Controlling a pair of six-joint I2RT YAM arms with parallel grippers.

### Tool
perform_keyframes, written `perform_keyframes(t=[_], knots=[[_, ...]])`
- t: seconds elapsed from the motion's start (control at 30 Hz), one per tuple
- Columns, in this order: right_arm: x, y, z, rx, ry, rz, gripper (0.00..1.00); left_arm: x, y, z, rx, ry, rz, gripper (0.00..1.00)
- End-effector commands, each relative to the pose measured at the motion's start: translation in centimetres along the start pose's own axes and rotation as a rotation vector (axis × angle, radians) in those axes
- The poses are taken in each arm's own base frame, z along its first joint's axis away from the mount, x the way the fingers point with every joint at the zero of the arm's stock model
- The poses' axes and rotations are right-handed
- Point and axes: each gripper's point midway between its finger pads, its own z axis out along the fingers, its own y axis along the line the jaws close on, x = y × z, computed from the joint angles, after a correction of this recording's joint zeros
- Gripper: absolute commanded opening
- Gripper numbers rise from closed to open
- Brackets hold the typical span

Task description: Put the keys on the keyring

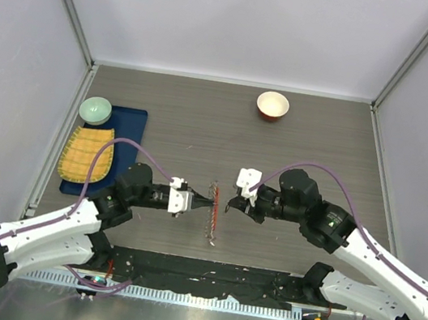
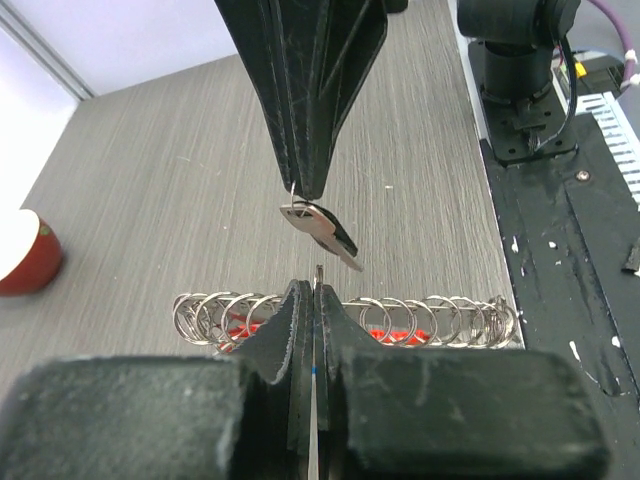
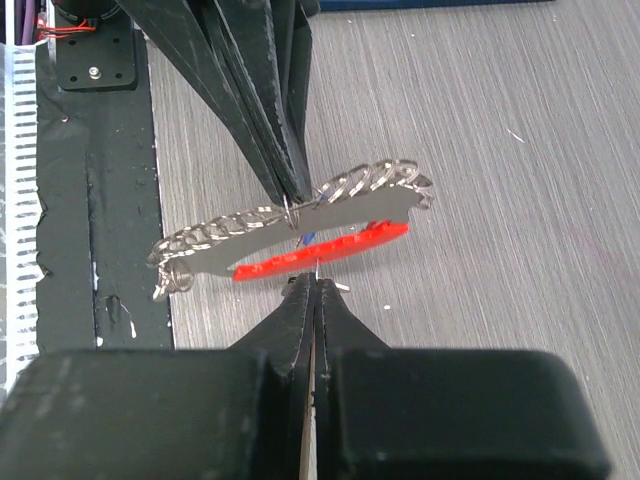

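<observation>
Left wrist view is showing my left pincer (image 2: 315, 298) pinching together on a thin sliver of metal at the keyring (image 2: 420, 320). The keyring's coil of silvery rings is stretching sideways just past my fingertips, high over the grey tabletop (image 2: 150, 200). Facing me, my right pincer (image 2: 305, 185) is coming down from above with its tips pressed tight on a small wire ring. A silvery key (image 2: 322, 228) with a dark part is dangling from that ring, tilted, just above the coil and not touching it. From the right wrist, the keyring's red bar (image 3: 320, 255) is lying along the near side of the coil, right in front of my right fingertips. From the top, the keyring is sitting between my two pincer tips at the middle of the tabletop's near half.
</observation>
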Motion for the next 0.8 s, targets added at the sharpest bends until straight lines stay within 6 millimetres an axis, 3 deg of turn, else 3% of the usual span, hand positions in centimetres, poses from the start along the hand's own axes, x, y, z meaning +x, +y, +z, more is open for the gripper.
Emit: perform_keyframes(t=[0.0,0.33,0.77], knots=[[-1.5,0.2,0.3,-0.025,-0.061,-0.039,0.01,-1.8,0.6,0.6,0.022,-0.046,0.068,0.02],[0.0,0.9,1.3,-0.078,-0.003,-0.024,0.01,-1.6,0.5,0.7,0.032,-0.038,0.079,0.01],[0.4,0.8,1.9,-0.083,-0.003,-0.023,0.01,-1.6,0.6,0.9,0.037,-0.039,0.07,0.01]])
